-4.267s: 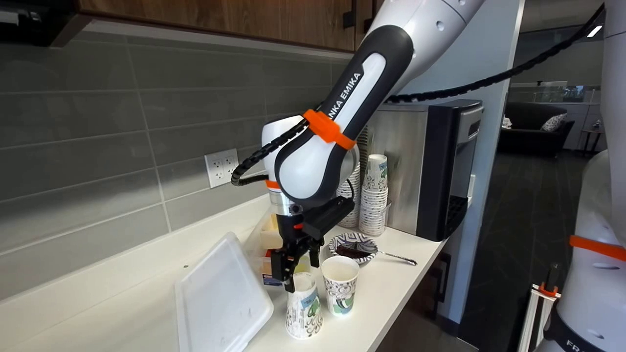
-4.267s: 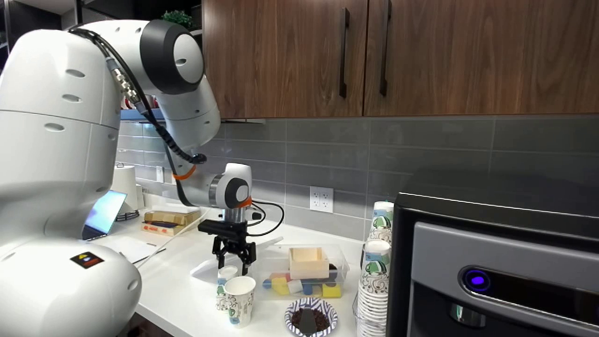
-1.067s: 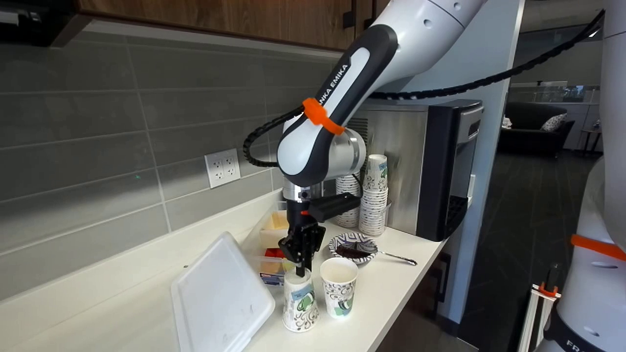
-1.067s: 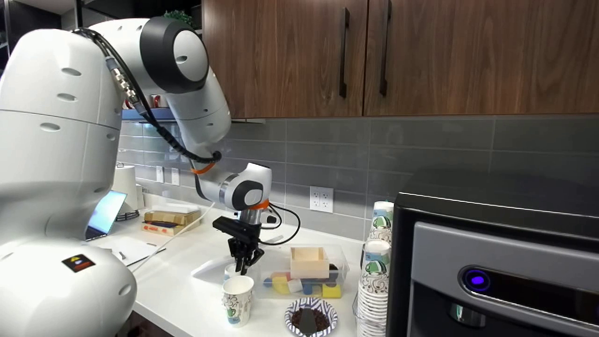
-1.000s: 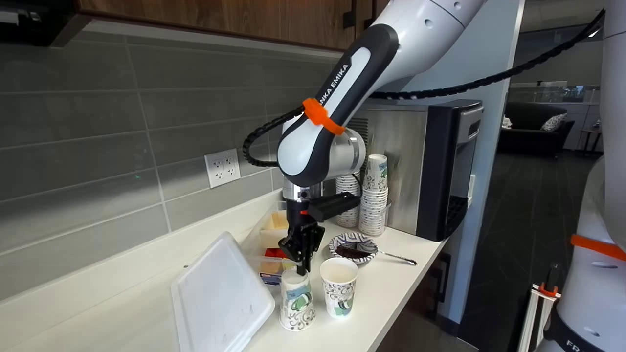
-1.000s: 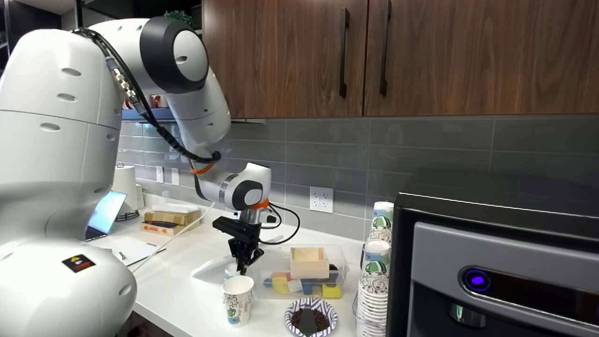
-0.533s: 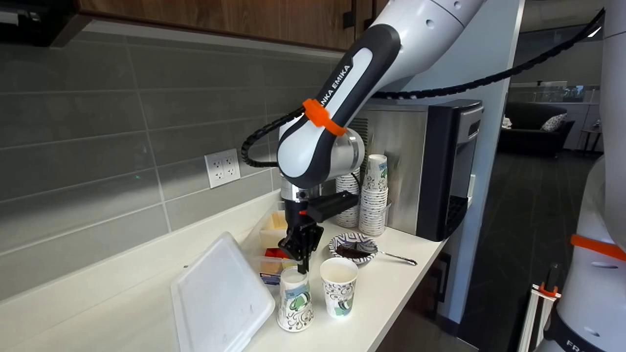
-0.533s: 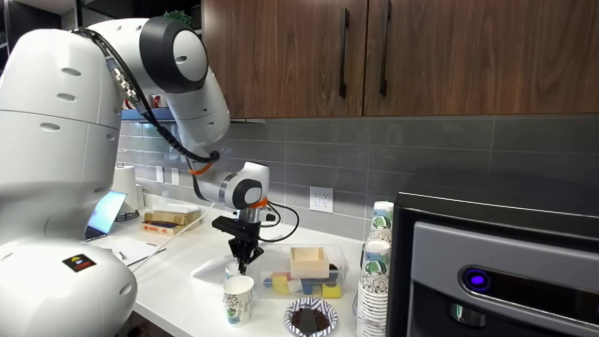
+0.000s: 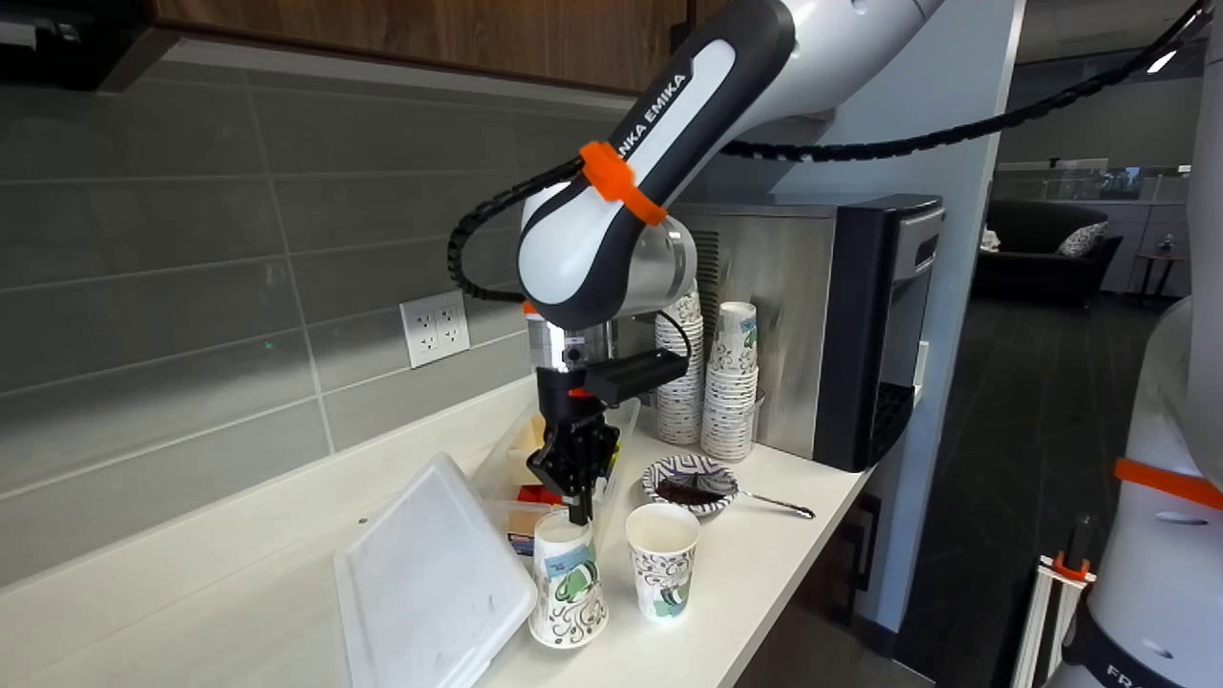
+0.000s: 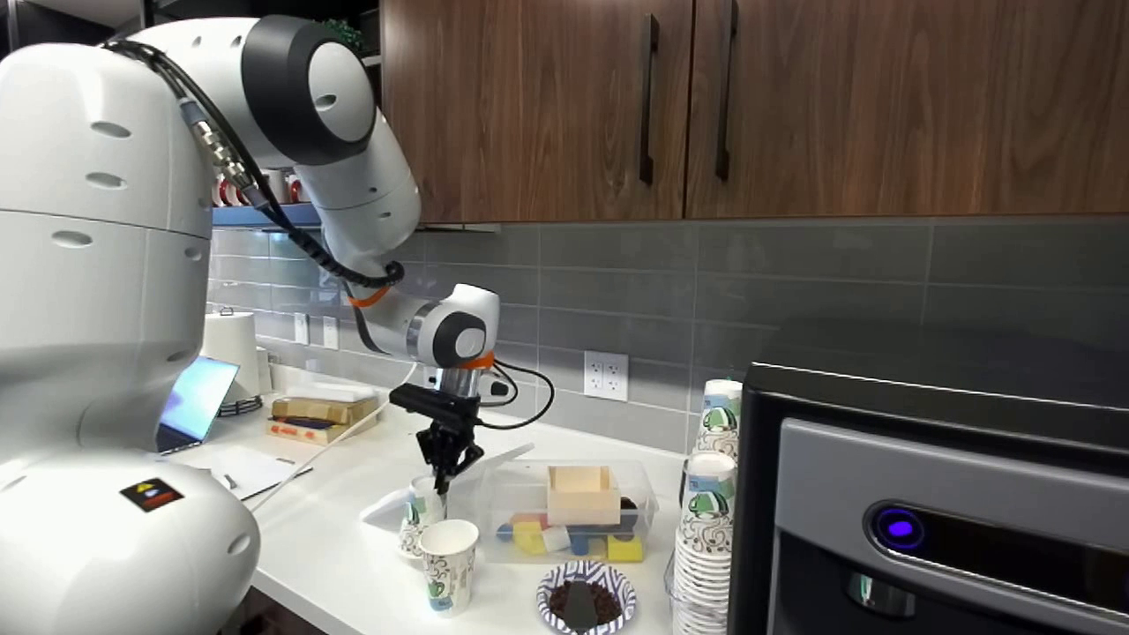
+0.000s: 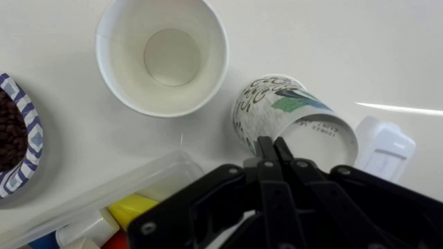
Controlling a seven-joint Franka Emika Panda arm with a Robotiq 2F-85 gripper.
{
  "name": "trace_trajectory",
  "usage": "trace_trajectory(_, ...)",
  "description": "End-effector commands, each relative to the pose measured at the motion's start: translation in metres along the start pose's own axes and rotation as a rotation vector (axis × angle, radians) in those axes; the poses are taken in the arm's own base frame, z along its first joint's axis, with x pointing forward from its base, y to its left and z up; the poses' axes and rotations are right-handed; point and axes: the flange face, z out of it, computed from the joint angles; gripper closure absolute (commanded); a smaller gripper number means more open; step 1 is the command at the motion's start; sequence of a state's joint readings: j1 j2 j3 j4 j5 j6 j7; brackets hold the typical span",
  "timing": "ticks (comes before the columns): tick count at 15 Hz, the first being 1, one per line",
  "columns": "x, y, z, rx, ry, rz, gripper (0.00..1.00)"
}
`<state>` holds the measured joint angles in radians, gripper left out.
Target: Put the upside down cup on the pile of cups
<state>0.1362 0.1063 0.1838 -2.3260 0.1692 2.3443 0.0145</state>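
Note:
The upside down cup [image 9: 568,592] leans to one side, its narrow base uppermost. My gripper [image 11: 272,141] is shut on the edge of that base: one finger lies outside the cup's wall, the other inside the recessed bottom. In an exterior view the upside down cup [image 10: 411,531] hangs tilted below the gripper [image 10: 442,483]; whether its rim fully clears the counter I cannot tell. The pile of cups [image 9: 729,411], a tall nested column with the top cup inverted, stands by the steel machine. A similar column [image 9: 679,382] rises beside it.
An upright cup [image 9: 662,573] stands close by the held one. A patterned bowl [image 11: 34,138] of dark beans with a spoon [image 9: 782,504] lies between it and the columns. Nearby are a clear box [image 10: 648,503] of blocks and a leaning white lid [image 9: 430,583]. The machine [image 9: 788,325] stands behind.
The gripper, open around the cup's base about four seconds ago, has shut on its edge. In the last half second it has risen, and the cup has shifted and tilted with it.

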Motion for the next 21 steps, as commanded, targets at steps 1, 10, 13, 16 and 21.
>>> trace_trajectory(1, -0.016, -0.016, -0.042, -0.016, 0.018, 0.009, 0.99)
trace_trajectory(10, -0.093, -0.008, -0.124, 0.003, 0.226, 0.272, 0.99)
trace_trajectory(13, -0.126, 0.005, -0.147, 0.018, 0.292, 0.397, 0.99)
trace_trajectory(16, -0.15, 0.027, -0.172, 0.027, 0.36, 0.529, 0.99)
trace_trajectory(21, -0.171, 0.084, -0.209, 0.06, 0.463, 0.77, 0.99)
